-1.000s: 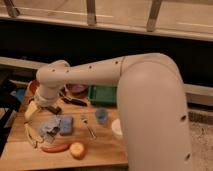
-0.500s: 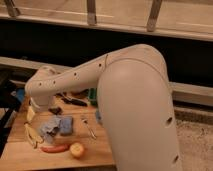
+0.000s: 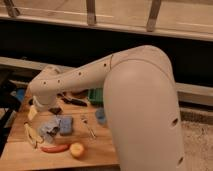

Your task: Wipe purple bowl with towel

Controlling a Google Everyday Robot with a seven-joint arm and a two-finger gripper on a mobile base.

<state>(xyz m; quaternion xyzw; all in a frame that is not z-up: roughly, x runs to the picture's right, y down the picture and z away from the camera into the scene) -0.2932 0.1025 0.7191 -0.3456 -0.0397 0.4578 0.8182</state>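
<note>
Looking from the left, you find the gripper [image 3: 42, 107] well above the table's [image 3: 102, 150] left end, fingers spread wide, gripping nothing visible. Just beside it lies the towel [image 3: 49, 128], touching the sponge [image 3: 66, 125]. Your purple bowl [image 3: 77, 93] sits behind, mostly hidden by the arm [image 3: 85, 75].

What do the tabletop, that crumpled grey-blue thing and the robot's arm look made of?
Tabletop: likely wood, matte, warm tan tone. Towel: soft cloth, going by its irregular folds. Arm: smooth white shell, probably plastic, with a slight sheen. Its gripper hangs over the table's left end as pictured, near the towel.
</note>
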